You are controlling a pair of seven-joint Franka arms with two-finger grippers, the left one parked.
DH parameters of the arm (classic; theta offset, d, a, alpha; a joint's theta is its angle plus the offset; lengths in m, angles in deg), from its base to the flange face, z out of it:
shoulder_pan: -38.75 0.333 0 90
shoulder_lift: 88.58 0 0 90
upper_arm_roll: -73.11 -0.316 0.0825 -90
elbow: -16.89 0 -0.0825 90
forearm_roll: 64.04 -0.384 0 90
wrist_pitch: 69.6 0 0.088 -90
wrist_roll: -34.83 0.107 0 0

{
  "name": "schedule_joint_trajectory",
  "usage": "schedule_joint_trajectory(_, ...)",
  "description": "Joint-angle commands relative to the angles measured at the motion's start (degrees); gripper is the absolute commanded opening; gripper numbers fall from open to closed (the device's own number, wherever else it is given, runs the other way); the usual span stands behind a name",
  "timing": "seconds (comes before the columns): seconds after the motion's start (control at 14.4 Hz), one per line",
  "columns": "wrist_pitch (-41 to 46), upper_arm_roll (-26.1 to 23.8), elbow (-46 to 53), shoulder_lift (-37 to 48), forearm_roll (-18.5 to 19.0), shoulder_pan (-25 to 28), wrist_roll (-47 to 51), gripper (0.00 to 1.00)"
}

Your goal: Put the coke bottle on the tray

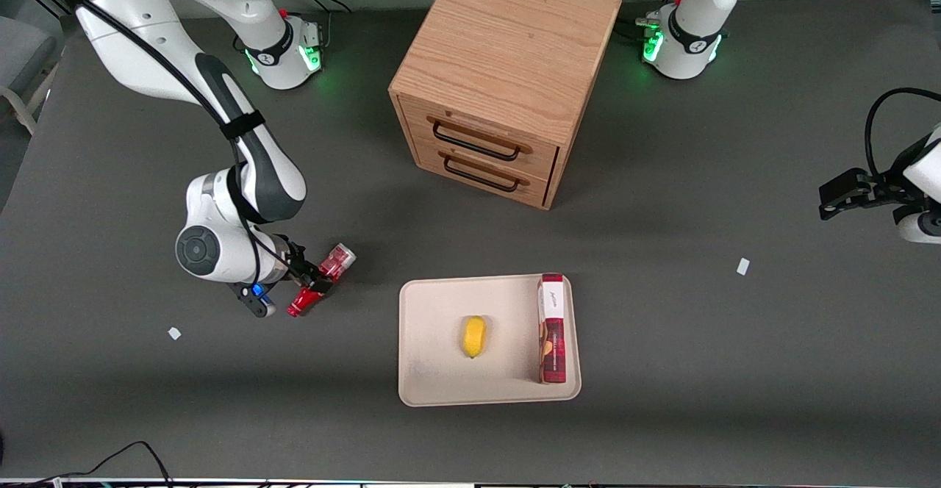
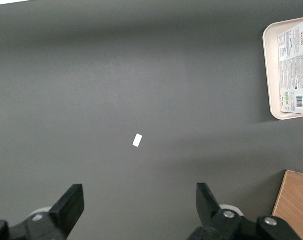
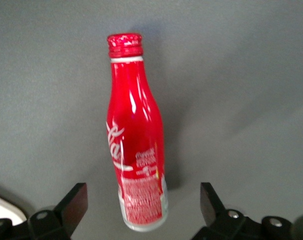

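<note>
- While the slim red coke bottle point(image 1: 321, 281) with white script, silvery base and red cap lies on its side on the dark grey table point(image 1: 662, 326), the right arm's black two-finger gripper point(image 1: 312, 280) sits right over its middle; cap end points nearer the front camera, silvery base farther from it.
- Wrist view: bottle point(image 3: 135, 145) lies lengthwise in the gap between the jaws, base end level with the two black fingertips point(image 3: 74, 202); clear gap on each side, neither pad touching it. Jaws spread wide, nothing grasped.
- Flat rectangular beige tray point(image 1: 434, 381) with rounded corners and low rim: well apart from the jaws, toward the parked arm's end of the table. Bottle is not on it.
- Tray contents: small yellow oval lemon-like fruit point(image 1: 474, 336) about mid-tray; red-and-white rectangular box point(image 1: 551, 328) lying along the tray edge farthest from the jaws. The two are apart from each other.
- Left wrist view catches the tray's corner point(image 2: 270, 75) with the box's printed face point(image 2: 294, 70) inside it.
- Light oak two-drawer cabinet point(image 1: 507, 69) with black handles: farther from the front camera than the tray, both drawers shut.
- Two small white scraps on the table: one point(image 1: 174, 333) near the gripper, one point(image 1: 742, 266) toward the parked arm's end.
</note>
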Motion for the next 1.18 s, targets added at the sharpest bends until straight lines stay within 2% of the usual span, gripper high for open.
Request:
schedule_joint_trajectory(0.0,-4.54,-0.09,-1.72,-1.17,1.87,0.29,1.81,1.00)
schedule_joint_trajectory(0.21,-7.63,-0.18,-3.13,-1.96,1.96,0.29,1.81,1.00)
schedule_joint_trajectory(0.28,-7.72,-0.09,-3.22,-1.88,2.13,0.29,1.72,0.77)
schedule_joint_trajectory(0.35,-8.33,-0.18,-3.57,-1.88,2.39,0.29,1.63,0.36)
schedule_joint_trajectory(0.42,-8.94,-0.18,-3.66,-1.96,2.40,0.29,1.63,0.04)
schedule_joint_trajectory(0.49,-9.12,-0.18,-3.66,-1.97,2.57,0.47,1.54,0.00)
schedule_joint_trajectory(0.83,-7.55,-0.18,-2.43,1.45,2.57,1.79,-0.56,0.00)
schedule_joint_trajectory(1.11,4.81,-0.09,0.28,10.49,2.49,1.26,-7.58,0.00)
